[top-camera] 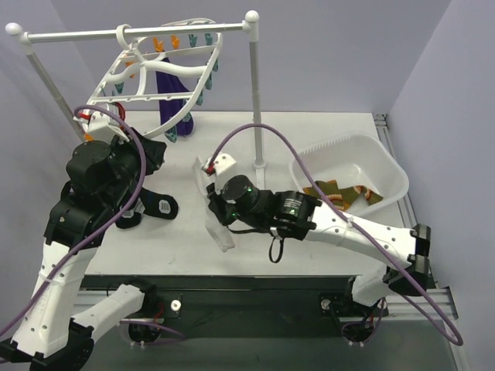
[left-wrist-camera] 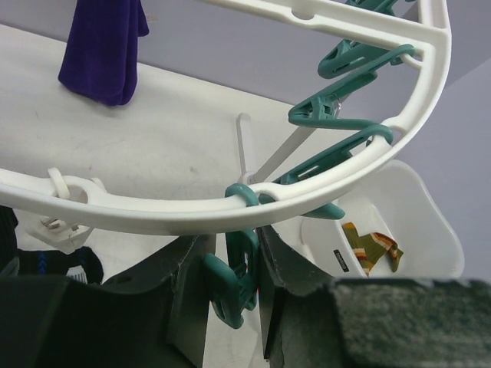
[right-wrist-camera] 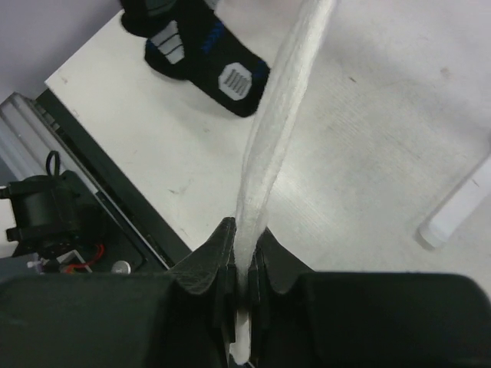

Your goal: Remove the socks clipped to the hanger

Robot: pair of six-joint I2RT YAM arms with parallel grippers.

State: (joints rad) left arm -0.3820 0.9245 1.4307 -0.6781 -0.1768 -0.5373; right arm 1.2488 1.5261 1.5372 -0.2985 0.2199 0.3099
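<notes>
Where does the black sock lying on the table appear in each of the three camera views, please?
Top external: the black sock lies left of centre on the white table.
Left wrist: only part of the black sock shows, at the lower left, below the hanger.
Right wrist: the black sock lies at the top, left of centre.
Shared landmark: the white table, seen under the sock in every view.

One hanger [left-wrist-camera: 153,218], one rail stand [top-camera: 255,93], one basin [top-camera: 387,166], one purple sock [top-camera: 172,97], one white sock [right-wrist-camera: 280,130]
</notes>
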